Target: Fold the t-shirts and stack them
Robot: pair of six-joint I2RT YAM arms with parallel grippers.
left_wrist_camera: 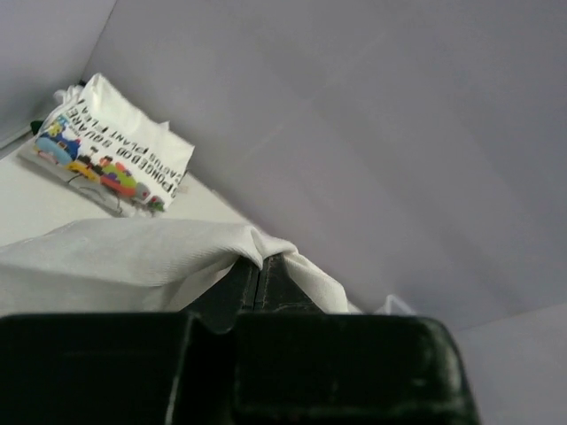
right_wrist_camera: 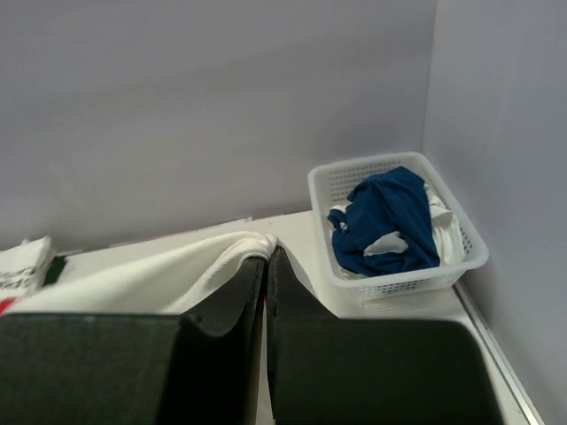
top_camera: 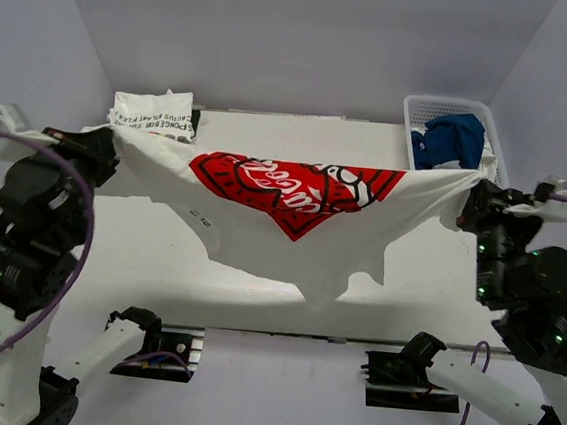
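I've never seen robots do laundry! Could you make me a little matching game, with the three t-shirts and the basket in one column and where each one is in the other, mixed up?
Things:
1. white tee with red print
2. white tee with cartoon print
3. blue tee
4. white basket

Places:
A. crumpled inside the basket
B. folded at the far left corner of the table
C. held stretched between the left gripper and the right gripper
D. standing at the table's far right corner

Pairs: 1-C, 2-B, 3-A, 4-D
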